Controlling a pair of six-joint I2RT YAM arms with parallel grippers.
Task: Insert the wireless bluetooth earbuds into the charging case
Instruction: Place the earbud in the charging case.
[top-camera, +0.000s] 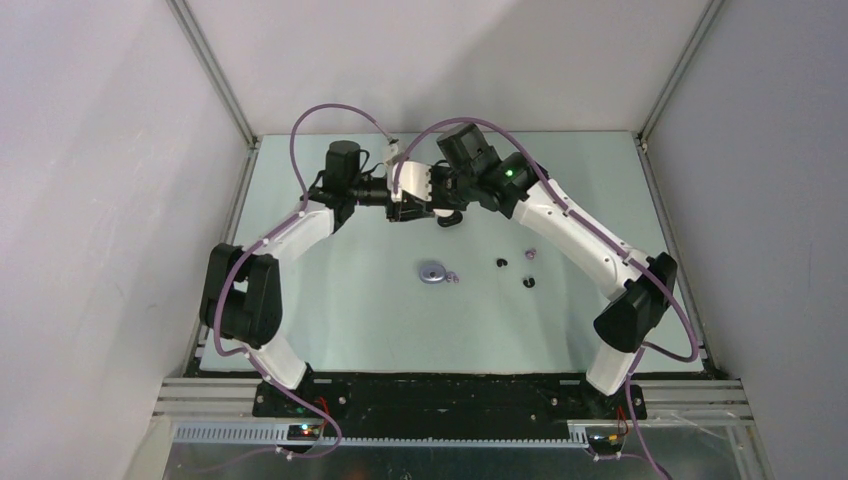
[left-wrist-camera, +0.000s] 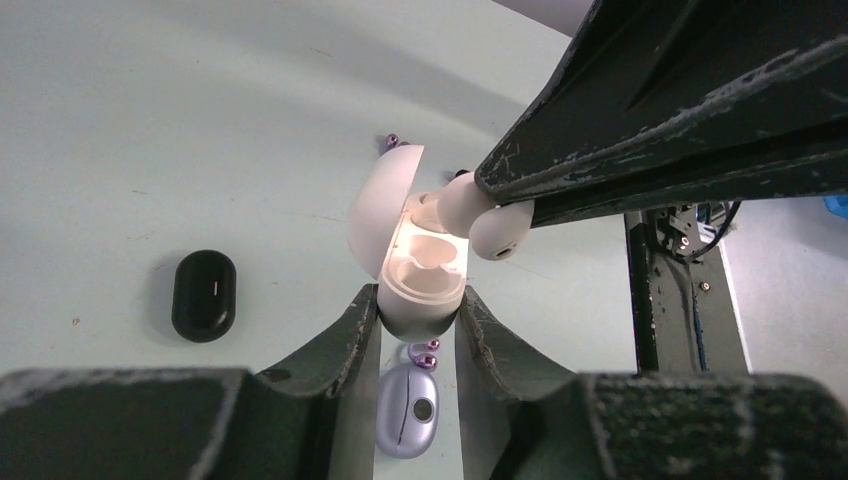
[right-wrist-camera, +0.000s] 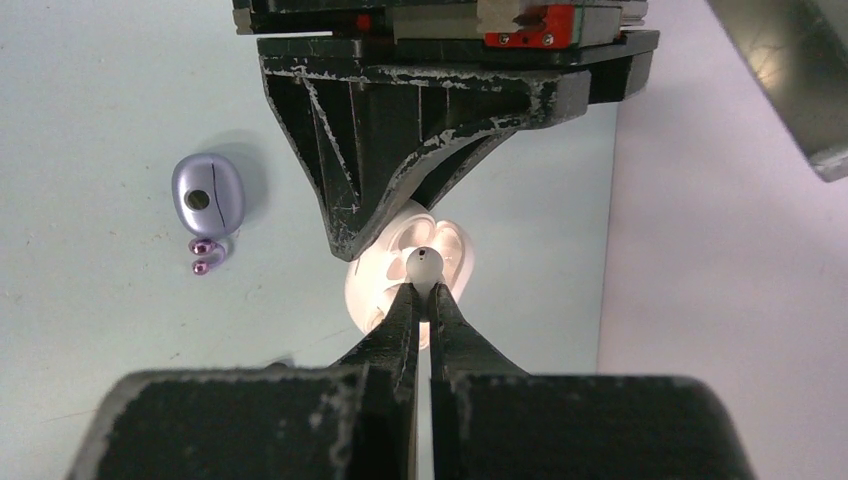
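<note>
My left gripper is shut on the base of a white charging case, held up off the table with its lid swung open. A white earbud sits pinched in my shut right gripper, right at the case's open mouth, touching its rim. From the right wrist the earbud shows in front of the case's pockets. Both grippers meet at the table's far middle.
A closed lavender case lies mid-table with a lavender bud beside it. Two black buds and another lavender bud lie to the right. A closed black case lies on the table.
</note>
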